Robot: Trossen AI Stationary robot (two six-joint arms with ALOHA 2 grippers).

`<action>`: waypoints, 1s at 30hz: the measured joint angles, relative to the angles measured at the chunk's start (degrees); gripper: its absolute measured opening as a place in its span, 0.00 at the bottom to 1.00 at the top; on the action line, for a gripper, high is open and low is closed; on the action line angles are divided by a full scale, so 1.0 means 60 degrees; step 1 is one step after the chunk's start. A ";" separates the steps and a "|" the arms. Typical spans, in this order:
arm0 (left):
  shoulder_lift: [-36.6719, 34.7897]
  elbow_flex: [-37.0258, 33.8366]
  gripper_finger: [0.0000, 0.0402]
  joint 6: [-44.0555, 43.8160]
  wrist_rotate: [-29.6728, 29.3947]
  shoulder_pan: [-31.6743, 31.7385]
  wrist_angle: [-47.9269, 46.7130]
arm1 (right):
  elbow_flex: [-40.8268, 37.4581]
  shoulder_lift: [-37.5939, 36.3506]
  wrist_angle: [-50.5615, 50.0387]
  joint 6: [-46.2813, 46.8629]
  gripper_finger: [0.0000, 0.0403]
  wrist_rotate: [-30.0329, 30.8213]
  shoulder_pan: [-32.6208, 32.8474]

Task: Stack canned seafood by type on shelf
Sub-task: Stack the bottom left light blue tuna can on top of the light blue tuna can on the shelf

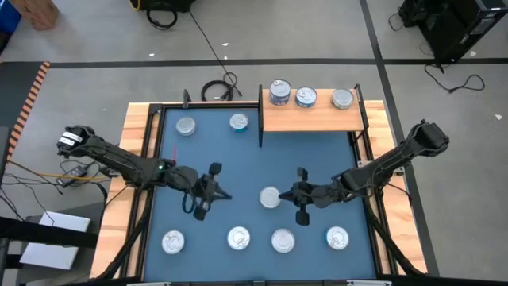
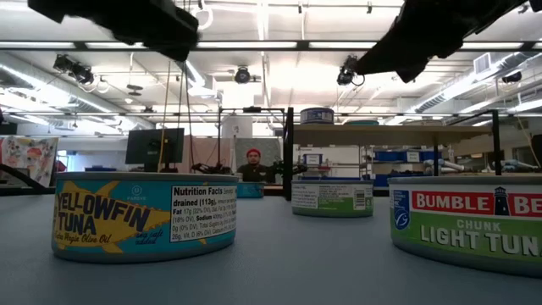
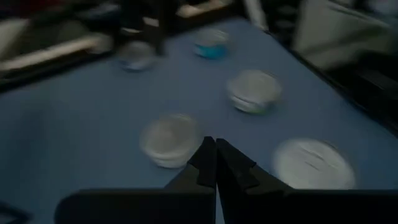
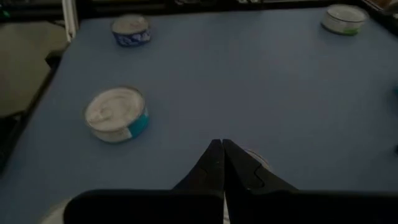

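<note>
Several round tins with silver tops lie on the blue mat: two at the far left, one in the middle, and a row along the near edge. Three more tins stand on the light wooden shelf at the far side. My left gripper hangs shut over bare mat left of the middle tin. My right gripper is shut just right of that tin, whose top shows partly behind its fingers. My right gripper's shut fingers slant down from the table's right over the near rim of the middle tin. The fingers are too high to touch it. The tin sits flat on the mat.
Wooden strips and black rails frame the mat. Black posts stand at the shelf's edges. In the low view a yellowfin tin and a chunk light tin stand close. Bare mat lies between the far tins and the grippers.
</note>
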 joint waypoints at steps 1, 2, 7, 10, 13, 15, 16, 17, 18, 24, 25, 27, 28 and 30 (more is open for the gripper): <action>0.0001 0.0009 0.01 0.0007 0.0371 -0.0107 -0.0239 | 0.0000 0.0080 0.0055 0.0039 0.01 -0.0003 0.0022; 0.0012 0.0032 0.01 -0.0037 0.0749 -0.0186 -0.0419 | 0.0000 0.0163 0.0052 0.0082 0.01 0.0001 0.0051; 0.0295 0.0062 0.01 -0.1631 0.1411 -0.0531 -0.0583 | 0.0155 0.0476 0.0062 0.0252 0.01 -0.0001 0.0067; 0.0681 0.0047 0.01 -0.2613 0.1408 -0.0783 -0.0405 | 0.0239 0.0466 0.0013 0.0254 0.01 0.0001 0.0099; 0.1291 0.0048 0.03 -0.3411 0.1373 -0.0943 -0.0029 | 0.0339 0.0466 -0.0035 0.0173 0.01 -0.0003 0.0150; 0.1710 0.0052 0.06 -0.3955 0.1370 -0.0937 0.0288 | 0.0353 0.0466 -0.0046 0.0130 0.01 -0.0003 0.0182; 0.1869 0.0052 0.08 -0.4223 0.1363 -0.0936 0.0285 | 0.0353 0.0466 -0.0072 0.0086 0.01 -0.0003 0.0195; 0.2044 0.0095 0.10 -0.4477 0.1333 -0.0926 0.0269 | 0.0353 0.0466 -0.0084 0.0062 0.01 -0.0003 0.0213; 0.2214 0.0169 0.13 -0.4688 0.1328 -0.0926 0.0255 | 0.0353 0.0466 -0.0096 0.0043 0.01 -0.0003 0.0232; 0.2944 0.0615 0.27 -0.5657 0.1312 -0.0929 0.0073 | 0.0353 0.0462 -0.0164 -0.0159 0.01 -0.0003 0.0237; 0.3108 0.0726 0.28 -0.5774 0.1289 -0.0924 0.0013 | 0.0353 0.0462 -0.0175 -0.0234 0.01 0.0001 0.0237; 0.3444 0.0858 0.30 -0.6165 0.1222 -0.0912 0.0036 | 0.0353 0.0462 -0.0209 -0.0435 0.01 -0.0003 0.0237; 0.3606 0.0926 0.30 -0.6433 0.1243 -0.0889 0.0010 | 0.0353 0.0462 -0.0200 -0.0543 0.01 -0.0003 0.0237; 0.3975 0.1093 0.30 -0.6935 0.1341 -0.0830 0.0064 | 0.0353 0.0462 -0.0196 -0.0806 0.01 -0.0003 0.0237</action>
